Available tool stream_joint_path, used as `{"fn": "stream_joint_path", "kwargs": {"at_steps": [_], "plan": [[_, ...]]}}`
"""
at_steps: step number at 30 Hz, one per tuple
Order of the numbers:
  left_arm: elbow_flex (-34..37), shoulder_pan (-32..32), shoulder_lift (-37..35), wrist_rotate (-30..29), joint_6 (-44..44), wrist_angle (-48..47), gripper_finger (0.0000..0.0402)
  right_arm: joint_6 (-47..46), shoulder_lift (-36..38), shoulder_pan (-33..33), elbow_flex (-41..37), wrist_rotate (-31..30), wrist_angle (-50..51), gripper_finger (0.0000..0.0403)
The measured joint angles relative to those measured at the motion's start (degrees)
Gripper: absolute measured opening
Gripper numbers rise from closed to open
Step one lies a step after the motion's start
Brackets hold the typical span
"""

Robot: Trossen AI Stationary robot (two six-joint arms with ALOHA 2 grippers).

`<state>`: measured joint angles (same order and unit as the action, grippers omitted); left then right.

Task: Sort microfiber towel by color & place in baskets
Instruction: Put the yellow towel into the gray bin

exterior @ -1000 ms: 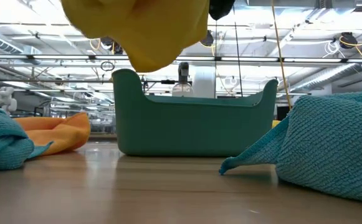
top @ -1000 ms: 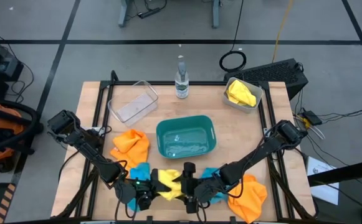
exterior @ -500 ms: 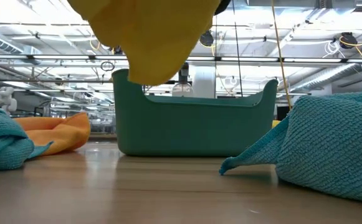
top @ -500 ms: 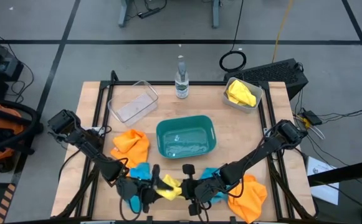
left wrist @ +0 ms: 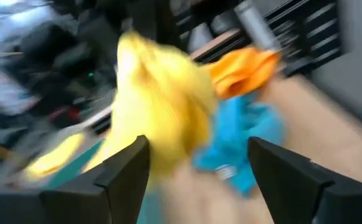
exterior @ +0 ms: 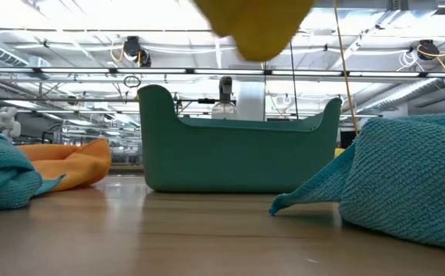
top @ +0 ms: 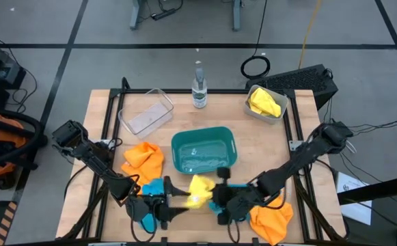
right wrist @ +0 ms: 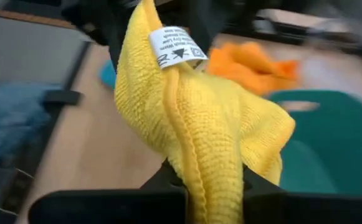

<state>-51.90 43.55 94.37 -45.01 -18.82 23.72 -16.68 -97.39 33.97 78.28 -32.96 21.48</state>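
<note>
Clearly soft stuff throughout: microfiber, limp, light, slumps where dropped, no risk of breakage. Best taken by a pinched fold or edge near the top of a heap.

Left to right across the high view:

- Clear basket (top: 146, 113), far left of table: thin rigid plastic, rounded corners, looks empty.
- Orange towel (top: 144, 156), crumpled heap just left of the teal basket.
- Blue towel (top: 153, 186), bunched beside the left gripper (top: 169, 202); fingers spread, nothing held, low at the near edge.
- Yellow towel (top: 201, 190), lifted off the table just in front of the teal basket, hanging in a loose fold with white care tag (right wrist: 176, 47) showing; looped, nubbly pile. Right gripper (top: 218, 193) clenched on it, by the wrist view pinching a gathered fold.
- Teal basket (top: 176, 145), mid-table: opaque, stiff, smooth walls.
- Clear bottle (top: 198, 87), upright at far edge.
- Second orange towel (top: 272, 214), near right, partly under the right arm; teal cloth beside it, probably another towel.
- Pale grey basket (top: 249, 108), far right, already holding yellow cloth (top: 264, 102).
</note>
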Motion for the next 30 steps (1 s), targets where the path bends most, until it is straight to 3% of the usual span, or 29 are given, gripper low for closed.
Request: {"fn": "stream_joint_path", "kwargs": {"at_steps": [5,10,12,16,19,24,27,30], "plan": [[0.1,-0.2,0.1,-10.6,-4.6,0.5,0.0272,-4.3,7.7,-0.2,0.0,-5.6,12.2,0.0015],[0.1,-0.7,0.1,-23.2,-15.7,4.4,0.0272,-5.2,15.1,-1.0,0.0,-7.3,19.9,0.0015],[0.1,-1.5,0.1,-25.4,-19.5,4.8,0.0272,-6.1,17.8,-1.6,0.0,-9.3,22.5,0.0015],[0.1,-3.4,0.1,-26.8,-17.8,3.6,0.0272,-6.9,22.1,-4.3,0.0,-12.2,27.7,0.0015],[0.6,-5.3,0.1,-20.2,-17.1,2.8,0.0272,-8.5,24.1,-7.5,0.0,-13.9,33.6,0.0015],[2.2,-9.9,-0.6,3.8,-12.7,3.1,0.0272,-14.0,25.6,-16.5,-0.2,-15.6,47.1,0.0015],[2.4,-12.5,-0.6,6.8,-11.5,2.9,0.0272,-15.6,26.9,-23.5,-2.4,-15.4,51.3,0.0015],[2.4,-13.8,-0.7,7.0,-10.9,2.8,0.0272,-13.4,28.8,-30.6,-6.6,-15.0,48.8,0.0015]]}}
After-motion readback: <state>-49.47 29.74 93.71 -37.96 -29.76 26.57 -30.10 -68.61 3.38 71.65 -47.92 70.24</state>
